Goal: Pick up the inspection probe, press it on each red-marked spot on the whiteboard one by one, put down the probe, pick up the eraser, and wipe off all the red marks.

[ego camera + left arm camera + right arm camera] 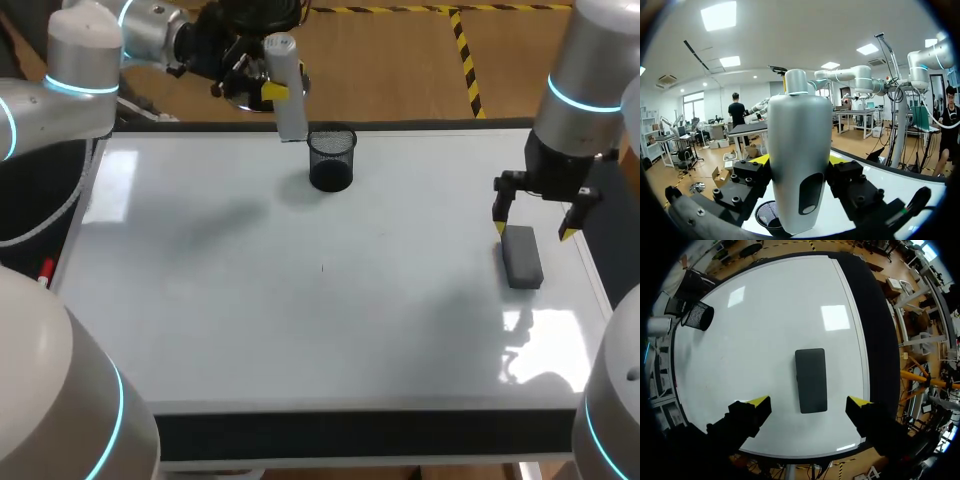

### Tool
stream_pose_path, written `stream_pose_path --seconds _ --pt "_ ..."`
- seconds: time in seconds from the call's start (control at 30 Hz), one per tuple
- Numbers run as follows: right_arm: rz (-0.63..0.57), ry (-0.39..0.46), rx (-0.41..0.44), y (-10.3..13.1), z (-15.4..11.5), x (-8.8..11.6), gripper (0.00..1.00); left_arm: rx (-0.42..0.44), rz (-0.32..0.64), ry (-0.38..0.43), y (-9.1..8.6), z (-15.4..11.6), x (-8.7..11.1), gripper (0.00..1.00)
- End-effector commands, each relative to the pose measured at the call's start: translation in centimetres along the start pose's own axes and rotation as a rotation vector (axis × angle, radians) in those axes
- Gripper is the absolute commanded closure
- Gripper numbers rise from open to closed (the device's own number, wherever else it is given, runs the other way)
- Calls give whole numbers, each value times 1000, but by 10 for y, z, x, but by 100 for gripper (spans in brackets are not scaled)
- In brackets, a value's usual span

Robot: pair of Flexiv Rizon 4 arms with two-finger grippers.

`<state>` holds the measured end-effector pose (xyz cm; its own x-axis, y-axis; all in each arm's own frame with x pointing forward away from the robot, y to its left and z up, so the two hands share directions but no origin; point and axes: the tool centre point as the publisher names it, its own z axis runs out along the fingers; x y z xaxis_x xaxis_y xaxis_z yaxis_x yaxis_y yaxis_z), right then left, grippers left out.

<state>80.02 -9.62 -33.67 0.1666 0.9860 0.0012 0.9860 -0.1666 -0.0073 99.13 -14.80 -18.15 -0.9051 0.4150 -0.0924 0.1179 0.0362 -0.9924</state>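
Inspection probe (800,150) gripped at the far edge — eraser (811,380) lying under the other arm.
The left gripper (262,88) is clamped on the grey inspection probe above the whiteboard's (250,300) far edge, just beside the black mesh cup (332,158). The right gripper (809,402) hangs with fingers spread wide above the dark eraser — flat on the whiteboard near its right edge.

A glossy white desk (250,330) fills the head view, with bright glare (112,185) at upper left and lower right and a dark strip (360,435) along the bottom edge.
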Motion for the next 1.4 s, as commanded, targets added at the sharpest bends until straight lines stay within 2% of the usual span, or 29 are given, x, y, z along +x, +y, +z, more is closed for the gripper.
stream_pose_path --seconds 0.03,0.4,0.67,1.07,1.4 --pt "-1 1 -1 -1 -1 -1 0 9 1 132 1 3 -18 100" --pt "-1 1 -1 -1 -1 -1 0 19 -18 183 6 17 -46 100" --pt "-1 1 -1 -1 -1 -1 0 30 -38 215 14 28 -60 100" --pt "-1 1 -1 -1 -1 -1 0 44 -64 239 30 41 -72 100" --pt "-1 1 -1 -1 -1 -1 0 46 -76 242 35 43 -70 100"
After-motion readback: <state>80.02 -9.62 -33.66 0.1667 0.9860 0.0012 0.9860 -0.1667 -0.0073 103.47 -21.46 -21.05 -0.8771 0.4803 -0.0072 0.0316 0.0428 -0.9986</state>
